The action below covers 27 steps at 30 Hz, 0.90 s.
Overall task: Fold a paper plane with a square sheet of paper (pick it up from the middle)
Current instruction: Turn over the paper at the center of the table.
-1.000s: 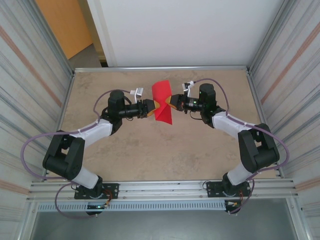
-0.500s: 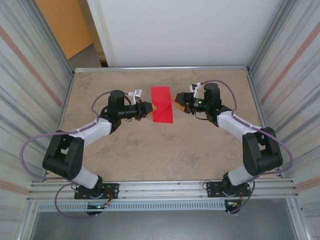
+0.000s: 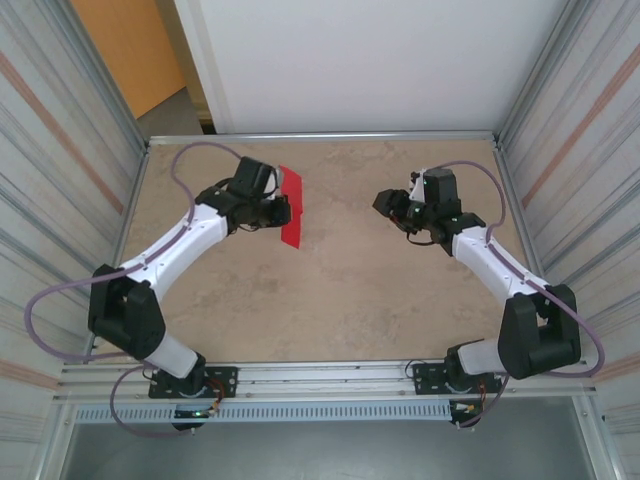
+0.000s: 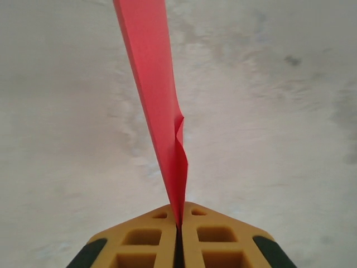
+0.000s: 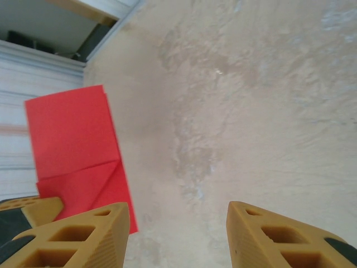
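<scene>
Where L hand (image 4: 179,228) clamps, red paper (image 4: 159,106) juts ahead

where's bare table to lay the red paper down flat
Widest bare table: the middle, bordered by the left arm, the right arm and the near rail. The gap between the red paper and the open right jaws is narrower. Crowded where the left jaws grip the paper.
</scene>
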Each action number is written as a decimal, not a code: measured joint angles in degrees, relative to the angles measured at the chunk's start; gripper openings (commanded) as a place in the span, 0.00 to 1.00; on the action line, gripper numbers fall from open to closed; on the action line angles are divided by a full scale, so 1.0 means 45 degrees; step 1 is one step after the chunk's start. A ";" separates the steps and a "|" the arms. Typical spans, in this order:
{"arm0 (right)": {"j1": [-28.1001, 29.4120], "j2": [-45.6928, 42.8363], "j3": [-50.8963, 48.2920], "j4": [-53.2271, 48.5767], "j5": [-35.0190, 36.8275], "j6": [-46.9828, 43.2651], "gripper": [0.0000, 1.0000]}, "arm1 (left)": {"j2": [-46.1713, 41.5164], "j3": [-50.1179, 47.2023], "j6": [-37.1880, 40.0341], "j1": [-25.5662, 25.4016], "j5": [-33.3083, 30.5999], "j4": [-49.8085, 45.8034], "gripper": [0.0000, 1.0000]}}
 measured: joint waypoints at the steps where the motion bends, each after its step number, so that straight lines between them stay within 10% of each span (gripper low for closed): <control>1: -0.0010 -0.0034 0.0000 -0.0112 0.0170 -0.0034 0.48 | 0.0282 0.0442 0.0209 -0.0199 -0.0782 -0.0656 0.10; 14: -0.0583 -0.0102 -0.0141 -0.0593 0.1258 -0.0141 0.46 | 0.4959 0.3857 0.0816 -0.2341 -0.7242 -0.5537 0.11; 27: -0.1025 -0.0102 -0.0631 -0.0738 0.1486 -0.0155 0.46 | 0.6203 0.4250 0.0437 -0.2997 -0.3779 -0.4250 0.40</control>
